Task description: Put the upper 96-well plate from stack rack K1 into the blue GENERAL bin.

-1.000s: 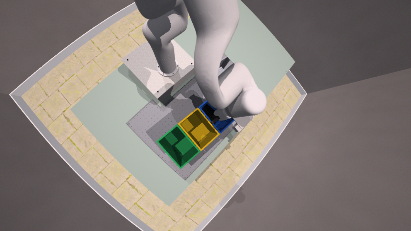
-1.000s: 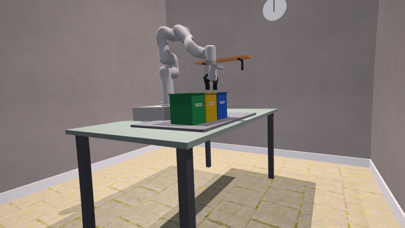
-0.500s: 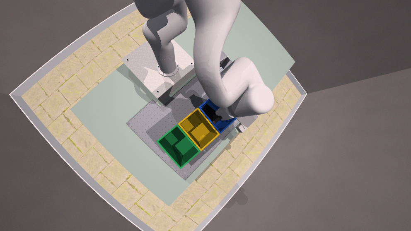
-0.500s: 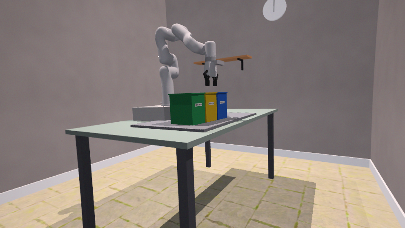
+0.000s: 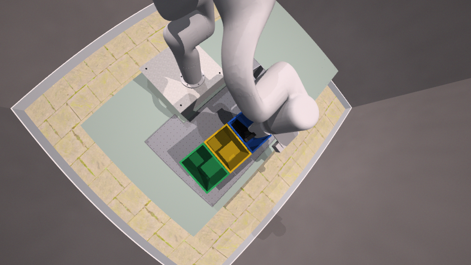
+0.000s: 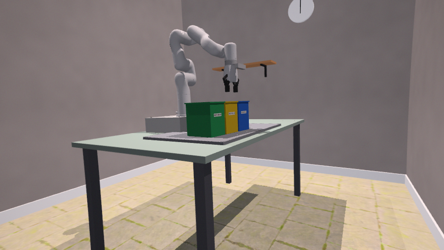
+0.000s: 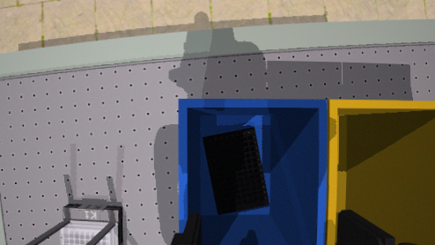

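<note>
pincer (image 6: 231, 88) (image 7: 282, 233): spread, nothing gripped, above bins | black well plate (image 7: 236, 171): inside blue bin (image 6: 243, 115) (image 7: 322, 176), askew to walls | blue, yellow (image 5: 228, 148) (image 6: 231, 118) (image 7: 333, 176), green (image 5: 204, 167) (image 6: 204, 119) bins: upright in a row on bench (image 6: 139, 149) | K1 (image 7: 93, 206): beside blue bin, pale plate (image 7: 90, 231) in it
</note>
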Motion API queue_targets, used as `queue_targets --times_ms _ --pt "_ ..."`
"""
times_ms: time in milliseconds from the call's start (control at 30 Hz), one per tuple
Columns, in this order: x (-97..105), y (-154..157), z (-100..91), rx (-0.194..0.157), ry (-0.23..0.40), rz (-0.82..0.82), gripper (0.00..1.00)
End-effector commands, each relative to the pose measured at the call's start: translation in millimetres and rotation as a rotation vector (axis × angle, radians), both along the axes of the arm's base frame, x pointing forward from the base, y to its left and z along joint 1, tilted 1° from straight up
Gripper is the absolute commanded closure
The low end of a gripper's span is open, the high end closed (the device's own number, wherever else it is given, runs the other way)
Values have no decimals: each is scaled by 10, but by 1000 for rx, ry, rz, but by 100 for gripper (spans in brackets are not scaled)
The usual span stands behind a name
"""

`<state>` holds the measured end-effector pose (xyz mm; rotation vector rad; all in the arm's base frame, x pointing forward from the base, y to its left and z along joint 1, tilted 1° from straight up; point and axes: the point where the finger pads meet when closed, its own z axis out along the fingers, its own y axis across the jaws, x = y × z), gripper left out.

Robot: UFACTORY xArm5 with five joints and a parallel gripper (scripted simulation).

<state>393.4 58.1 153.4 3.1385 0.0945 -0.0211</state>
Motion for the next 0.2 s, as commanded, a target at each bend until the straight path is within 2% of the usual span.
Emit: queue_targets --times_ms 0,167 --pt "13 2 15 1 -4 0 0" --pt "13 2 15 1 -4 0 0"
